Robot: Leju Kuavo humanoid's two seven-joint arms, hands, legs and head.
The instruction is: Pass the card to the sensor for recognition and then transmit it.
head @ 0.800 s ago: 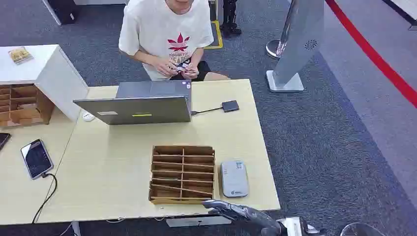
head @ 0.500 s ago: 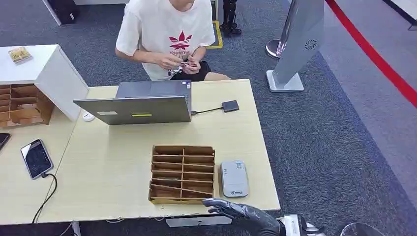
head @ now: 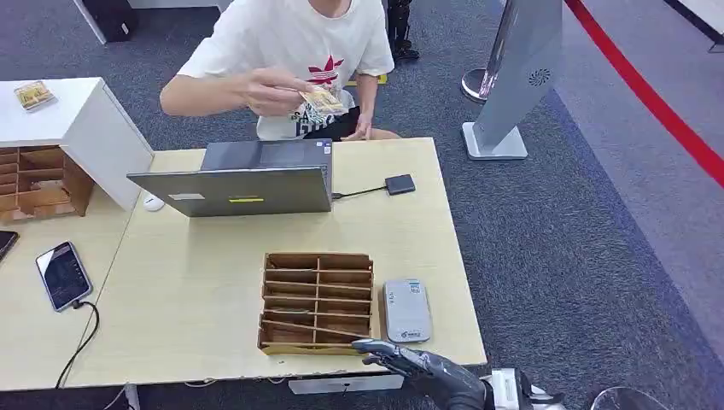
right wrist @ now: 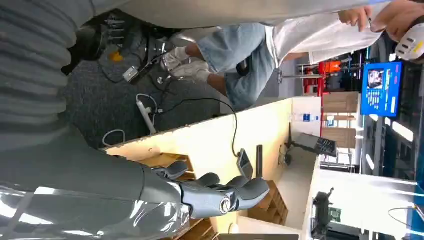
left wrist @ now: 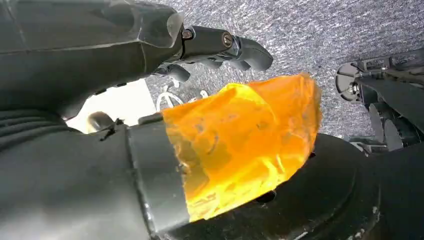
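The task looks barely begun: the robot holds no card. A person [head: 290,51] across the table [head: 196,299], at twelve o'clock in the head view, holds the cards [head: 323,99] up in one hand above the laptop [head: 235,190], well apart from the robot, so the handover is not yet made. The right hand [head: 410,362] sits at the near table edge, at about five o'clock, just beside the wooden tray [head: 317,301] and close to the grey sensor [head: 405,310], which lies flat at the tray's three o'clock side. Its fingers [right wrist: 235,192] lie extended and loosely apart, with nothing between them, as the right wrist view shows. The left hand [left wrist: 150,75] hangs over carpet, fingers stretched out with a gap from the thumb and holding nothing; an orange translucent cover sits on the thumb. Still to do, as I judge it: take a card from the person, bring it onto the sensor for reading, then pass it on. The tray's slots look empty from here.
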